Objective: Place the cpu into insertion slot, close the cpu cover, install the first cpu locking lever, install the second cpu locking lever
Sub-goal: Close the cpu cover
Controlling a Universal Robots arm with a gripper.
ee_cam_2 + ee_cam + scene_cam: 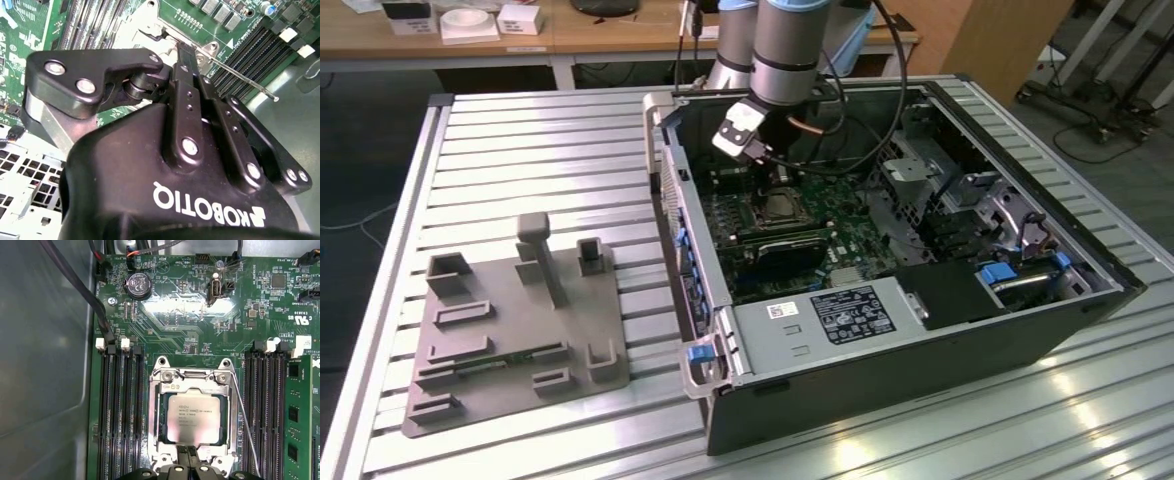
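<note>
The cpu [195, 417], a silvery square chip, lies in the insertion slot [192, 376] on the green motherboard; in the exterior view the cpu [783, 206] sits inside the open computer case. The cpu cover [155, 415], a thin silver frame, lies flat around the chip. A thin wire locking lever [245, 420] runs along one side of the socket, slanting away from it; its ball end [275, 98] shows in the second wrist view. My gripper [188, 450] hovers at the socket's edge with its black fingers [181, 47] pressed together, holding nothing.
Long black memory slots [120, 415] flank the socket, with a green memory stick [300, 415] in one. Black cables [90, 300] cross the case wall. A grey labelled box [854, 315] fills the case front. A grey fixture plate [520, 330] lies on the slatted table.
</note>
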